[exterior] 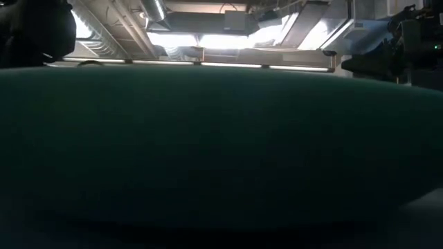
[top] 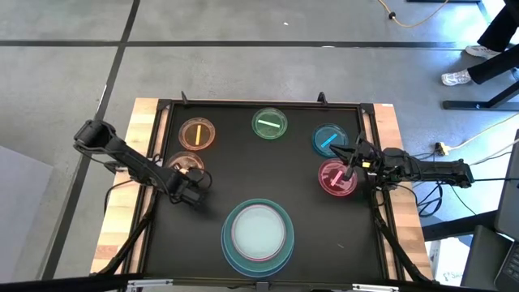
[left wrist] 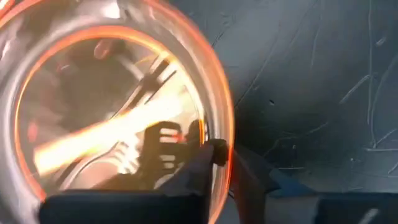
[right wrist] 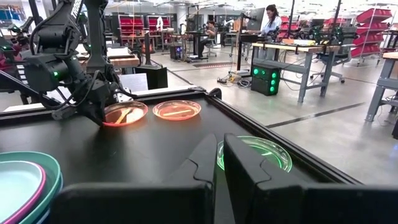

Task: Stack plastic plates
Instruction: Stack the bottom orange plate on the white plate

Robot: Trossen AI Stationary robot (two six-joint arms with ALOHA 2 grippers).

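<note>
The left gripper (top: 188, 191) is pinching the rim of a small orange plate (top: 185, 165) at the left of the high view, fingers (left wrist: 205, 163) clamped on its edge. The right gripper (top: 350, 166) is hovering with fingers together over a small pink plate (top: 334, 180) at right. The large stack (top: 258, 235) is sitting at bottom centre; another orange plate (top: 197, 133), a green plate (top: 269, 124) and a blue plate (top: 327, 139) are lying along the top.

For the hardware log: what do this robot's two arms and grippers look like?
Both arms are dark, jointed and slender with black cables trailing off the table. The left gripper and right gripper are black two-finger units with flat, tapered fingers. A green indicator light glows on the left arm.
</note>
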